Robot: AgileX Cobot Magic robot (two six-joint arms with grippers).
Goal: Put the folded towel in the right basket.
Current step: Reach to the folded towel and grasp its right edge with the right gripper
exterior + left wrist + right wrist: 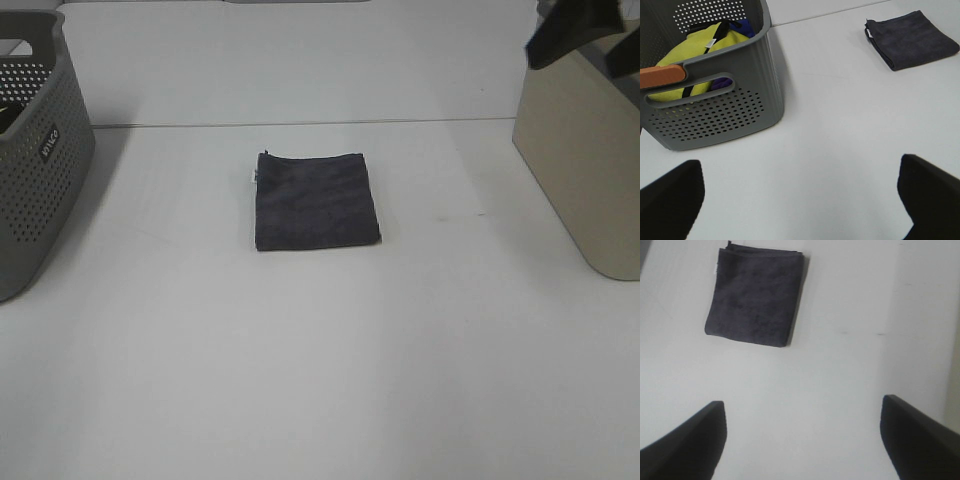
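Observation:
The folded dark grey towel [315, 200] lies flat on the white table, midway between the two baskets. It also shows in the left wrist view [912, 37] and the right wrist view [757, 295]. The right basket [580, 170] is beige and stands at the table's right edge. My right gripper [802, 440] is open and empty, held above the table apart from the towel; part of that arm [565, 35] shows dark above the beige basket. My left gripper [800, 200] is open and empty beside the grey basket, far from the towel.
A grey perforated basket [50, 180] stands at the left edge of the table; in the left wrist view its wall [715, 115] encloses yellow and dark blue cloth items [700, 50]. A seam line [300, 122] runs across the table behind the towel.

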